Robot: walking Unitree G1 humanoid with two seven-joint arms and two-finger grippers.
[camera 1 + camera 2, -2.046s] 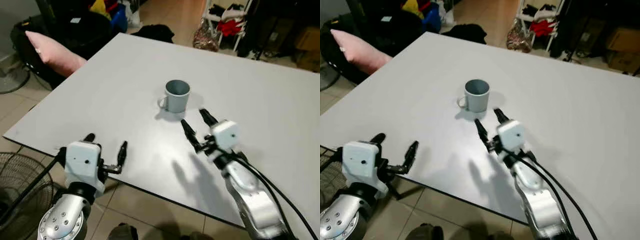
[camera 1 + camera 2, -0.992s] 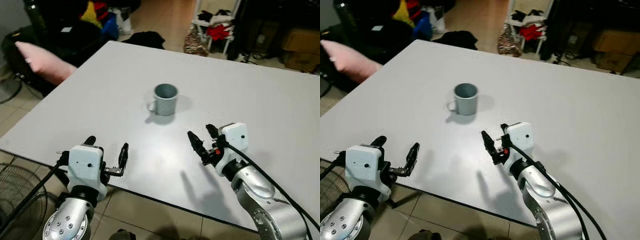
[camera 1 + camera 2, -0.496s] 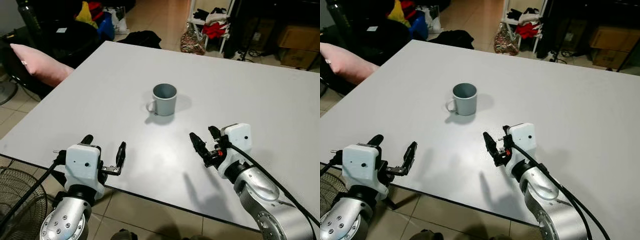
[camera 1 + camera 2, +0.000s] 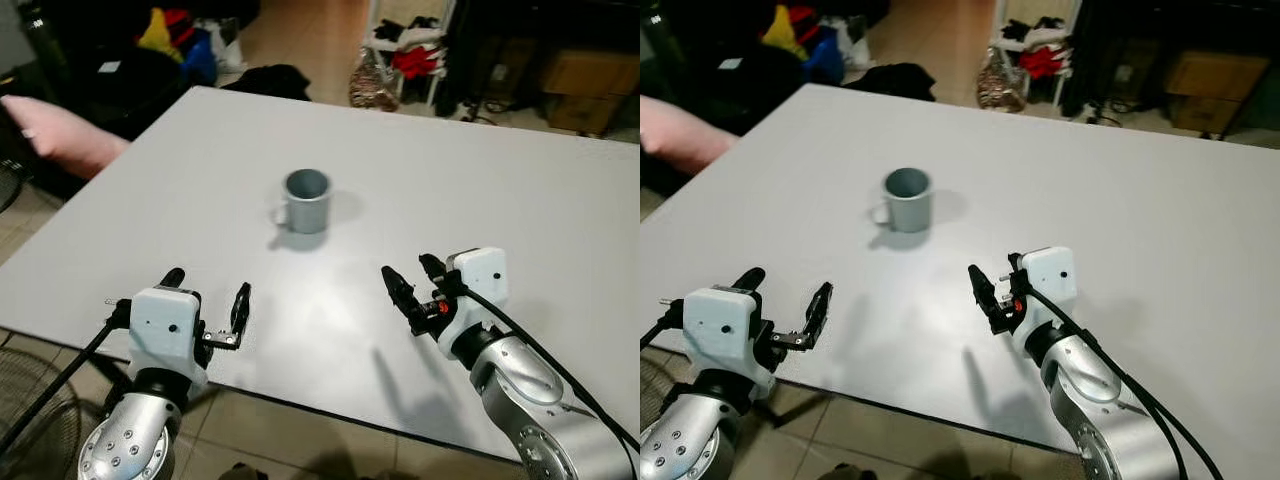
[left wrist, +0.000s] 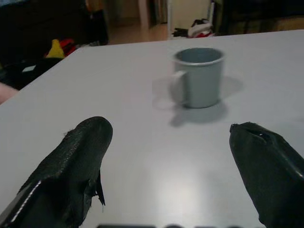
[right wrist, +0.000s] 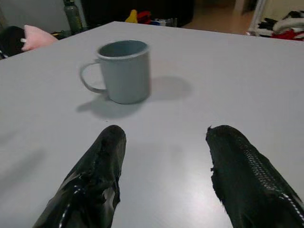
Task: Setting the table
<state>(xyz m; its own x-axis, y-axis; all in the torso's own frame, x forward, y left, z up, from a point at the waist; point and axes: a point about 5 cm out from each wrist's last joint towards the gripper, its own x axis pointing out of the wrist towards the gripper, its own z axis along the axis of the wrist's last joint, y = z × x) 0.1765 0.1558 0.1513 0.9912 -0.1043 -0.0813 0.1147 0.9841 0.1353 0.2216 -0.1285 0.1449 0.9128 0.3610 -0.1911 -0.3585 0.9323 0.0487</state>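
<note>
Mug (image 4: 306, 200) stands upright alone near the middle of the white table (image 4: 540, 200), well apart from the left gripper (image 4: 207, 302) and right gripper (image 4: 412, 287), both spread and empty, probably because it is already placed.

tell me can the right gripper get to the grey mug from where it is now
Probably yes. The right gripper hovers over the white table with its fingers open, pointing toward the grey mug. Only bare tabletop lies between them, and the mug stands upright, handle toward the robot's left.
</note>
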